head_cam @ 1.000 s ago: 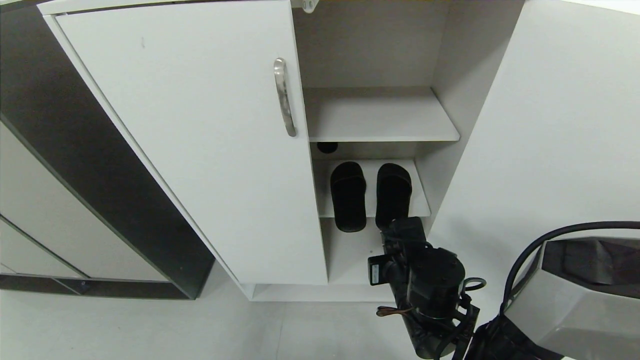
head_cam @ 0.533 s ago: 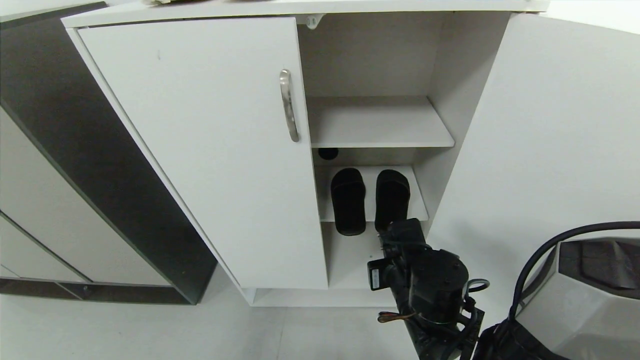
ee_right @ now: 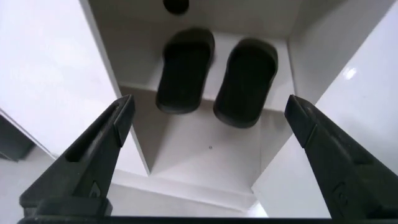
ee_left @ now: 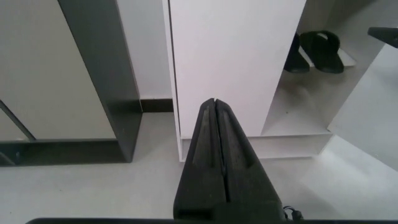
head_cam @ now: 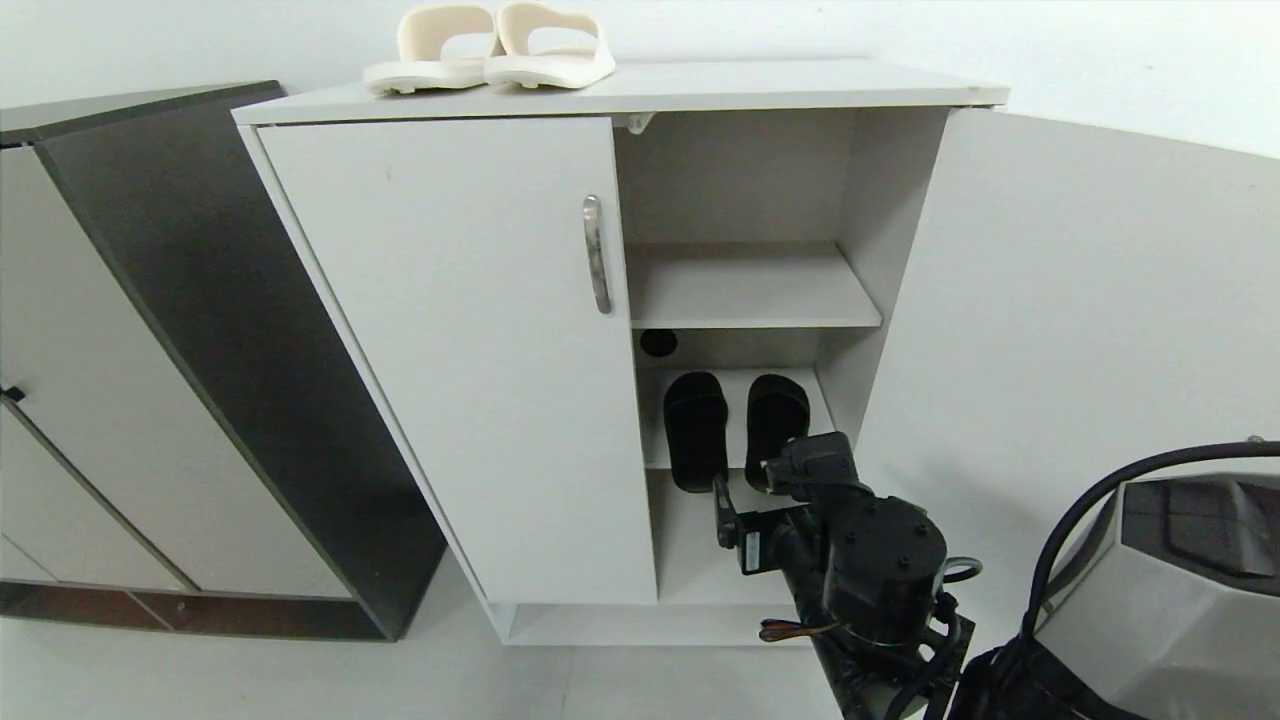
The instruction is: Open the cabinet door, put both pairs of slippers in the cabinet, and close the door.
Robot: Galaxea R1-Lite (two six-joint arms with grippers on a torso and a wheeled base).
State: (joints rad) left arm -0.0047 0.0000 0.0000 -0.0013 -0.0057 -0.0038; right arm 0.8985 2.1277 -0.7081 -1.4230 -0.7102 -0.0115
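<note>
Still to go: cream slippers (head_cam: 490,45) atop cabinet (head_cam: 620,95), side by side. Prob. light, bendy foam, not fragile; best pinched across strap or sole edge. On mid shelf (head_cam: 820,420) already: black slippers (head_cam: 735,425). R gripper (ee_right: 209,102) spread wide, empty, just in front of them; L gripper (ee_left: 214,109) closed tight, empty. Vs 1 s ago: head cam shifted back, black slippers unmoved.

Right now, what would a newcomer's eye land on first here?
The black slippers lie side by side on the lower shelf of the open cabinet. Next come the cream slippers sitting on the cabinet's top, and the right gripper, open just in front of the black slippers.
</note>
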